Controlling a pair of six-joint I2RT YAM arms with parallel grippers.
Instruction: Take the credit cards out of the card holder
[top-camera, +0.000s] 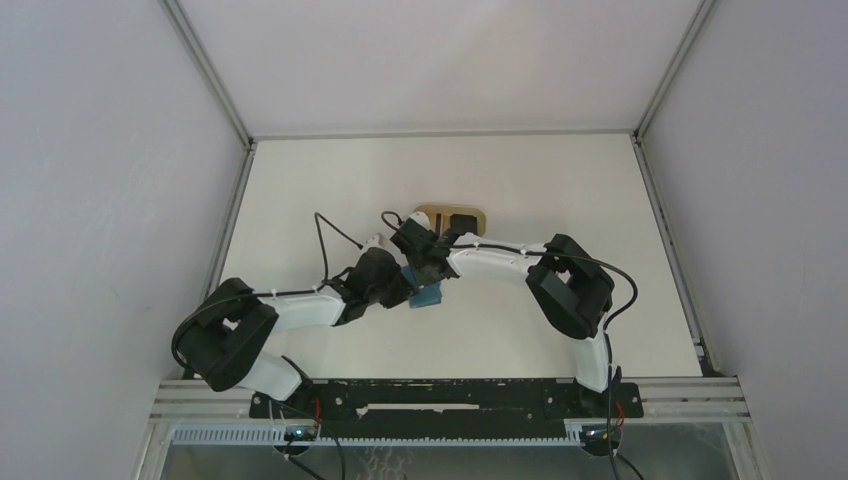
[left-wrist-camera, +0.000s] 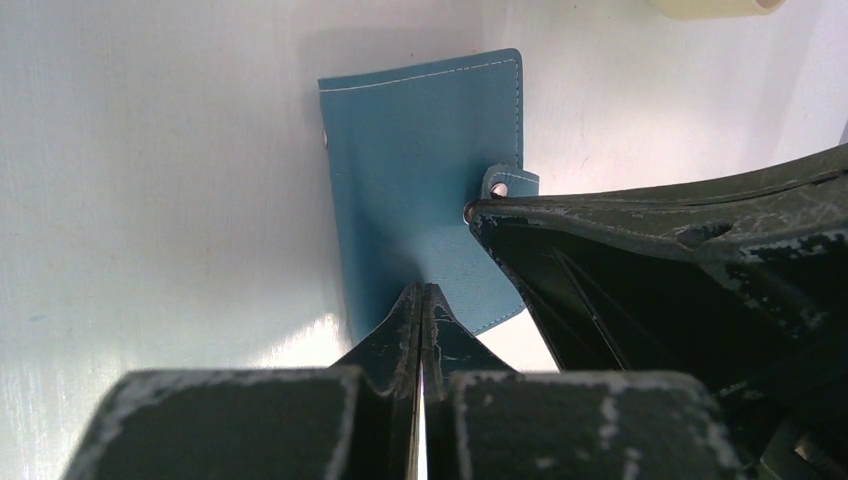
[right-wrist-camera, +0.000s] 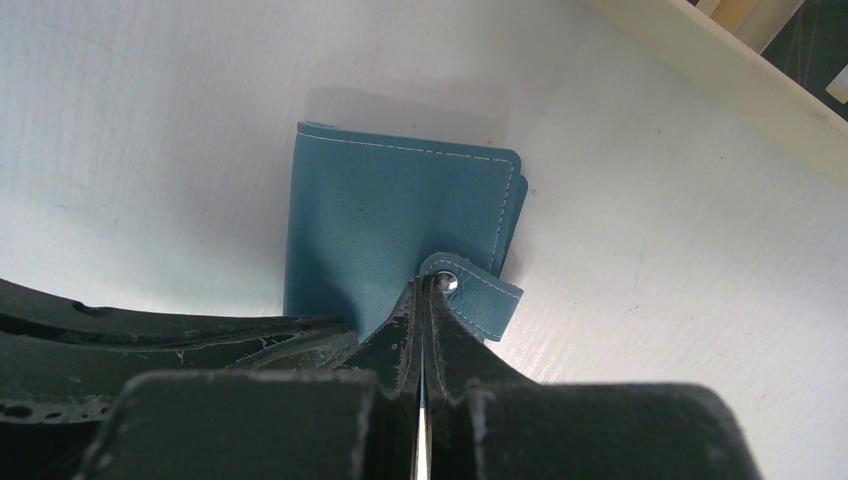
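Note:
The card holder is a teal-blue wallet lying folded shut on the white table. It fills the middle of the left wrist view and of the right wrist view. My left gripper is shut, its tips resting on the wallet's near part. My right gripper is shut, its tips pressed against the rounded end of the snap tab, which stands loose with its metal stud showing. Both grippers meet over the wallet in the top view: the left gripper and the right gripper. No credit cards show.
A beige oval tray with a dark thing in it stands just behind the wallet; its rim shows in the right wrist view. The two arms crowd close together, the right finger crossing the left wrist view.

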